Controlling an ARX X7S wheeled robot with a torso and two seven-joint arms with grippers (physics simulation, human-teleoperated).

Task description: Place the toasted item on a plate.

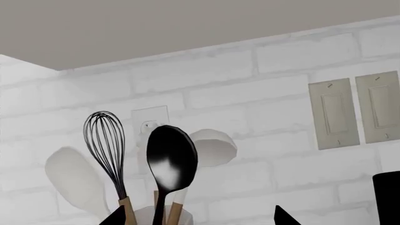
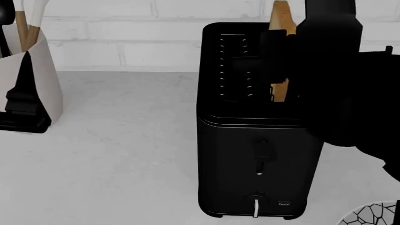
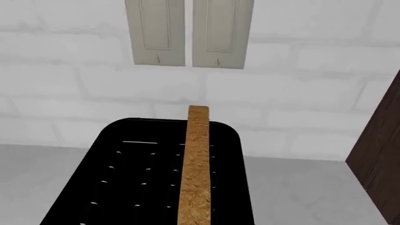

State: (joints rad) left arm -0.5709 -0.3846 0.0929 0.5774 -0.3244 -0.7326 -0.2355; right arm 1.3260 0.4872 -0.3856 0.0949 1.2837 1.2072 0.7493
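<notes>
The toast (image 2: 282,16) stands upright in the right-hand slot of the black toaster (image 2: 256,154), its golden top above the toaster's rim. In the right wrist view the toast (image 3: 196,173) runs edge-on along the toaster (image 3: 137,187). My right gripper (image 2: 281,61) is at the toast, with a dark finger crossing its face. Its black fingers blend into the toaster, so I cannot tell whether they are closed. The mosaic-rimmed plate (image 2: 375,214) shows only at the near right corner. My left gripper (image 1: 200,220) is open and empty, in front of the utensil crock (image 2: 47,79).
The cream crock holds a whisk (image 1: 105,140), a black spoon (image 1: 170,154) and wooden-handled utensils. The white brick wall with switches (image 3: 187,30) stands close behind the toaster. A dark wood panel (image 3: 381,154) is to the toaster's right. Grey counter (image 2: 125,154) lies between crock and toaster.
</notes>
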